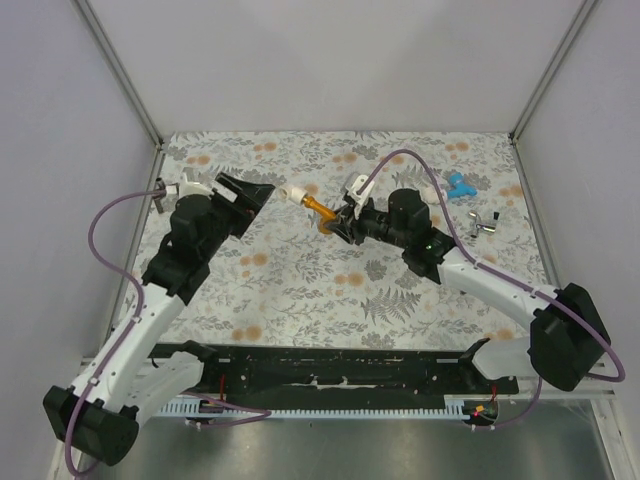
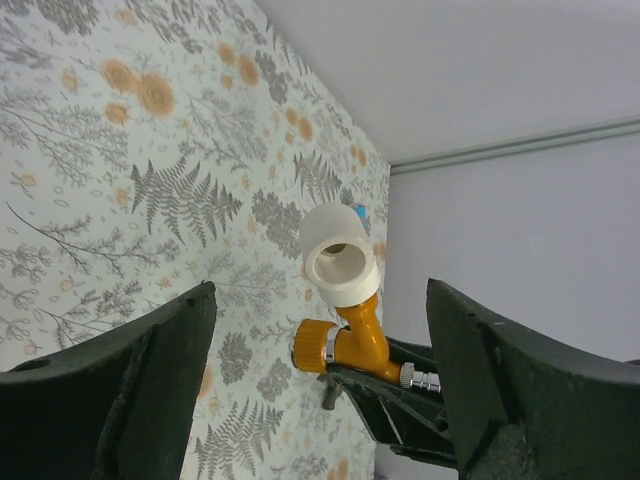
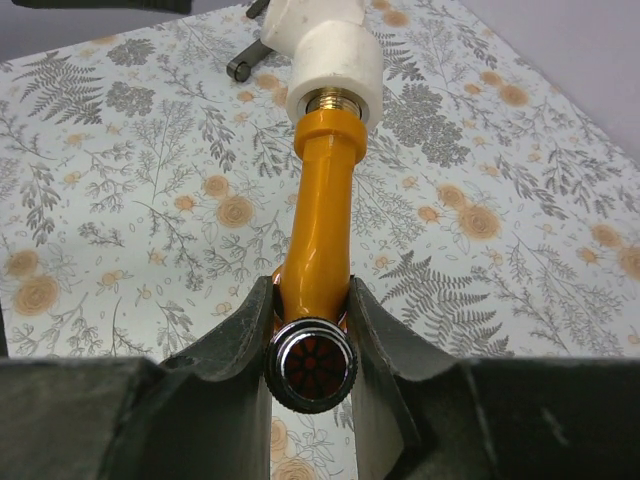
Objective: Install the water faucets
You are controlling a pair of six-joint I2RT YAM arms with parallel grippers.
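The orange faucet [image 1: 318,211] hangs above the table, held level by my right gripper [image 1: 345,224], which is shut on its body. Its white ring fitting [image 1: 295,195] points at my left gripper [image 1: 262,193], which is open and empty a short way off. In the left wrist view the fitting's open end [image 2: 340,262] faces the camera between my spread fingers [image 2: 150,370], with the orange knob [image 2: 312,347] below it. In the right wrist view the fingers [image 3: 235,340] clamp the orange stem [image 3: 325,200] just behind its chrome spout tip [image 3: 309,366].
A blue faucet [image 1: 460,185] and a silver metal lever handle [image 1: 484,225] lie at the back right. A dark metal part [image 1: 178,190] lies at the back left, and a white part [image 1: 355,185] behind the right gripper. Grey walls enclose the patterned table [image 1: 300,280].
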